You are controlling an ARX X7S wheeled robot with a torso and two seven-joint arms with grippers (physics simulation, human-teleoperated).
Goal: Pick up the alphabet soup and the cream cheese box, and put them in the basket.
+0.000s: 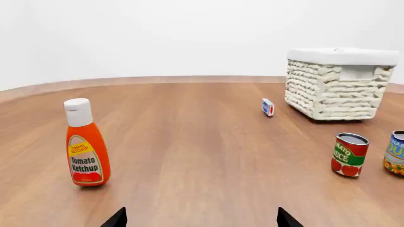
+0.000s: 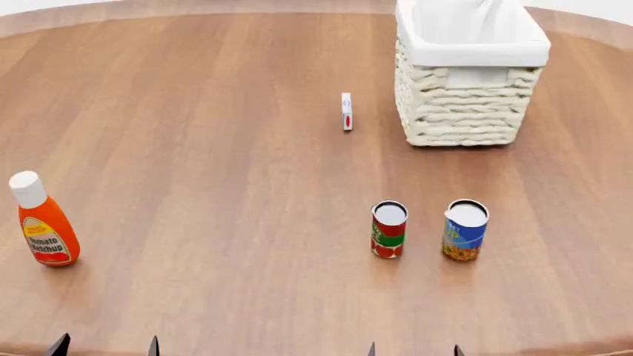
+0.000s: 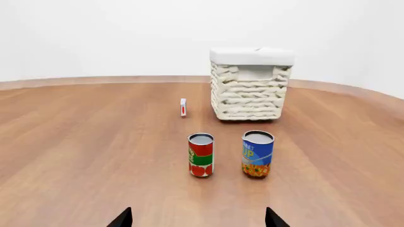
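The alphabet soup can (image 2: 465, 230), blue with yellow and orange print, stands upright at the front right of the round wooden table; it also shows in the right wrist view (image 3: 258, 154) and at the edge of the left wrist view (image 1: 396, 153). The cream cheese box (image 2: 346, 111), thin and white with a red mark, stands on edge just left of the basket (image 2: 465, 104); it also shows in the wrist views (image 1: 268, 107) (image 3: 183, 107). My left gripper (image 2: 106, 347) (image 1: 202, 220) and right gripper (image 2: 414, 350) (image 3: 197, 218) are open, empty, at the near table edge.
A red and green tomato can (image 2: 389, 230) stands just left of the soup can. A ketchup bottle (image 2: 43, 221) stands upright at the front left. The basket (image 3: 249, 90) is at the back right, near the table's curved far edge.
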